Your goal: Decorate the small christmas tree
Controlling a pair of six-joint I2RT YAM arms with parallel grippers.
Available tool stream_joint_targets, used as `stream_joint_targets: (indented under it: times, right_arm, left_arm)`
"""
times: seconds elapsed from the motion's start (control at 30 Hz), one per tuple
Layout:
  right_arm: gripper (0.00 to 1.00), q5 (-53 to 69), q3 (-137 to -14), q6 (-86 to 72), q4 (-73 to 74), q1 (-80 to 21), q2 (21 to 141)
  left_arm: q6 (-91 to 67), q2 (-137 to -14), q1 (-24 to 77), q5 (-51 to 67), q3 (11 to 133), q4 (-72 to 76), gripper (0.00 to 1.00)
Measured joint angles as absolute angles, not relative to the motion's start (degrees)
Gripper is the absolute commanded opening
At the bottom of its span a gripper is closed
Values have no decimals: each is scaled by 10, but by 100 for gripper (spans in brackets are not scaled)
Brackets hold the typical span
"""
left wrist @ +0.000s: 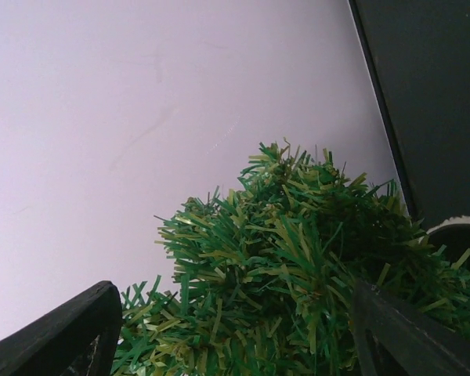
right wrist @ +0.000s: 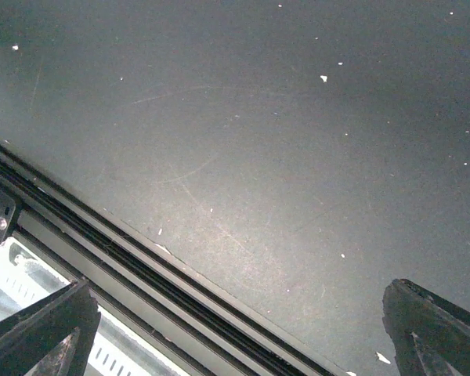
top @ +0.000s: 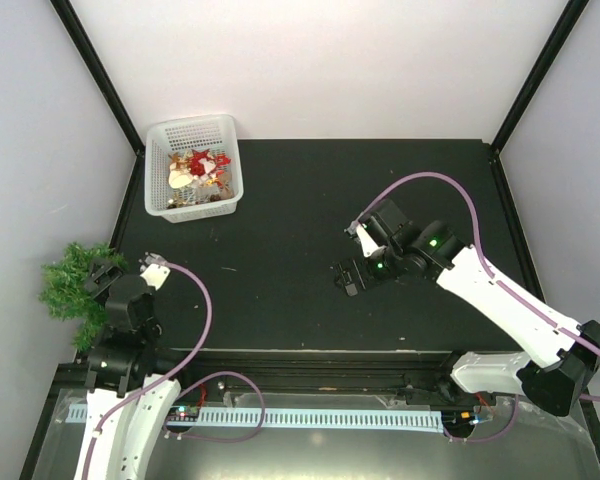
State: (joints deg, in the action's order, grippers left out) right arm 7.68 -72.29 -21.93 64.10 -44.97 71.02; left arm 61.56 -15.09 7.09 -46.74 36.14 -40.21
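The left arm (top: 130,330) rises from its base at the near left corner and bends to the left, so its wrist points at the left wall (left wrist: 141,117). The left gripper (left wrist: 231,298) is at the tree (top: 72,285). Its jaws are released and stand wide apart, one finger (left wrist: 63,337) on each side of the green crown. In the left wrist view the bushy branches fill nearly all the gap between the jaws. The needles reach both fingers, but the branches do not look pressed together.

The tree is at the left edge of the table (top: 280,220), close to the wall and just in front of the left arm's wrist. A part of the whitish rim of its pot (left wrist: 457,222) shows at the right side of the left wrist view, outside the right finger and near the dark table. If the tree stands upright or leans, I cannot tell.

The right arm (top: 500,295) stretches from its base at the near right corner toward the middle of the table, with the elbow raised. The right gripper (right wrist: 239,286) hangs over the bare dark surface, near the front edge. Its jaws are fully spread and there is nothing between them. It is well apart from the tree.

A white basket (top: 160,200) with red and gold ornaments (top: 198,168) sits at the far left of the table, well apart from both grippers.
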Motion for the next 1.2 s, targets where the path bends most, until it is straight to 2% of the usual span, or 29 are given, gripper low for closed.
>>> stream_joint_targets:
  times: [0.07,0.2,0.4,0.53,0.7,0.87,1.2]
  right_arm:
    - [100,77,-721,-220,638,-450,710]
    - [100,77,-717,-220,633,-450,710]
    - [100,77,-712,-220,626,-450,710]
    - [100,77,-706,-220,622,-450,710]
    - [100,77,-706,-220,620,-450,710]
    - [100,77,-705,-220,619,-450,710]
    - [100,76,-688,-220,613,-450,706]
  left_arm:
    - [619,-154,71,-467,361,-409,81]
    - [619,-162,71,-468,361,-434,68]
    - [630,-170,71,-485,361,-455,56]
    - [644,-170,71,-500,357,-453,52]
    - [658,-176,71,-513,335,-449,32]
    - [664,-181,71,-518,324,-448,2]
    - [697,-199,71,-510,319,-397,2]
